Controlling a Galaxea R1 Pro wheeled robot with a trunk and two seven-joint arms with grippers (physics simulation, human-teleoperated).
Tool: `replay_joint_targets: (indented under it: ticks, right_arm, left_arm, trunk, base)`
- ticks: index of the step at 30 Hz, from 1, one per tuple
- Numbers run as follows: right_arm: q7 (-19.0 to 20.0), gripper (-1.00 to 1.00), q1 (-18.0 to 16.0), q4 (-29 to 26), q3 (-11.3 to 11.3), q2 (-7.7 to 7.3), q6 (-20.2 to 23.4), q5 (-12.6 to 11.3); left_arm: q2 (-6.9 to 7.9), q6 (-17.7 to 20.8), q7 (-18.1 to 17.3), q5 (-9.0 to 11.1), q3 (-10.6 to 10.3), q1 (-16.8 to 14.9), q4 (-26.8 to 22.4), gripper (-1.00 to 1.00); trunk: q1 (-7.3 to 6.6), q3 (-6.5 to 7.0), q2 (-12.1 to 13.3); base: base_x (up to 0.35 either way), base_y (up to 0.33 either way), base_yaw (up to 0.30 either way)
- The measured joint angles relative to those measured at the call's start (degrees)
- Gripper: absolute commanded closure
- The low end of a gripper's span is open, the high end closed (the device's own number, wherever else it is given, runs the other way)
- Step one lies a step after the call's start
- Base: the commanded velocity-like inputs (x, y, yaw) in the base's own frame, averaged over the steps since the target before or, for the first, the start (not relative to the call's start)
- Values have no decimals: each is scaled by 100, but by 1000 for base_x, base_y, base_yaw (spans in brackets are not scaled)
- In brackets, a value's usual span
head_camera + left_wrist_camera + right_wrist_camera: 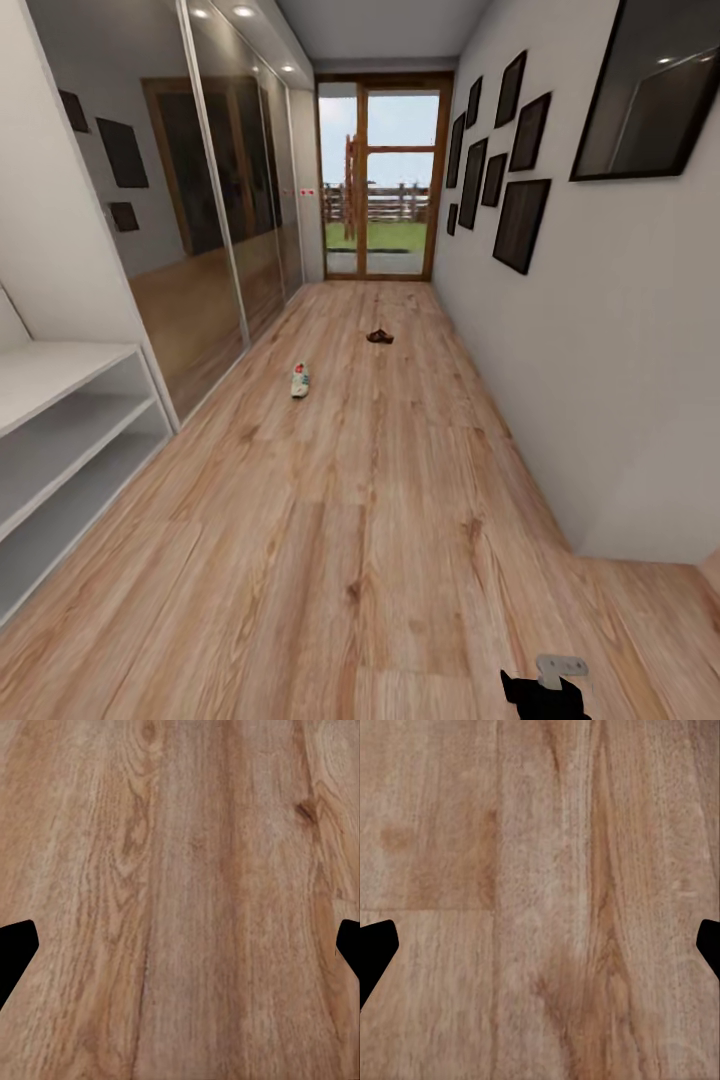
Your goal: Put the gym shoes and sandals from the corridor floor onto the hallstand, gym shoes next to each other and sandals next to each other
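Facing down the corridor, robot still well short of the shoes. One gym shoe (300, 379) lies on the corridor floor (380, 520) at about 11 o'clock from the robot, far off; one dark sandal (379, 337) further on at roughly 12 o'clock, well apart from it. Other shoe and sandal not located. White shelving unit (70, 420) with two open levels at 9 o'clock, near side, nothing on it, probably the rack but can't confirm the back panel.

Handling guess: sneaker light, soft upper, stiffer sole, best pinched across the heel collar or sidewalls mid-foot; sandal thin, light, flexible, take it across the footbed edges or a strap, may slide on smooth planks.

Left gripper (180, 949) fingers (13, 949) spread wide, holding nothing, only planks between. Right gripper (540, 949) same, fingers (373, 949) wide apart, empty; dark part of an arm (545, 692) at 5 o'clock.

Room: narrow hall, mirrored sliding doors (225, 200) on left wall, black picture frames (520, 225) on right wall, glazed door (385, 180) at far end, glossy wood-grain floor, no clutter
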Motion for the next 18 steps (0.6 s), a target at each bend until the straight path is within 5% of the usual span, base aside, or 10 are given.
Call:
replay_joint_targets:
  ticks: [18]
  right_arm:
    - [-2,-100,0,4,0,0,0,0]
  left_arm:
    - [0,0,0,0,0,0,0,-100]
  trunk:
    - [0,0,0]
  base:
    - [326,-108,0]
